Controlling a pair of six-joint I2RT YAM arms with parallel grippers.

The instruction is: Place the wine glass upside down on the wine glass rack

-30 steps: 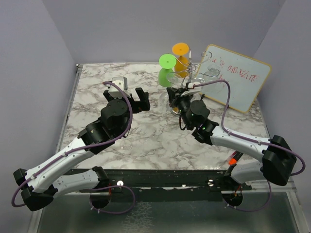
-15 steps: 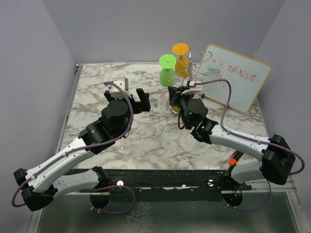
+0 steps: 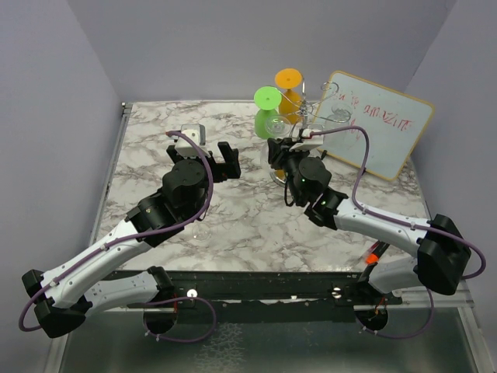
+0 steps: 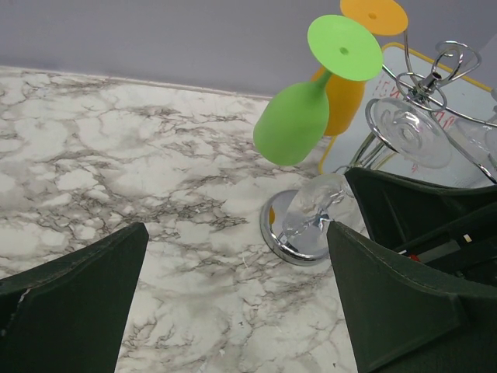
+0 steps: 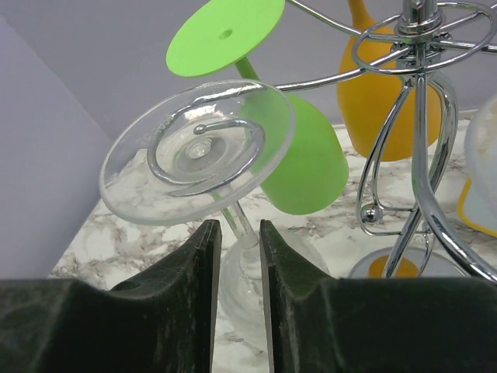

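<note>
Marble table (image 3: 155,132), whiteboard (image 3: 380,128) at back right. Left gripper (image 3: 217,158) hovers left of the rack (image 5: 420,116), jaws wide apart, holding nothing. Right gripper (image 5: 239,225) sits at the rack, fingers narrowly parted on either side of the clear glass (image 5: 264,116) stem, with a gap showing. Glass hangs upside down and tilted, its foot on a spiral arm. Green glass (image 5: 303,167) and orange glass (image 5: 388,93) hang inverted just behind.
</note>
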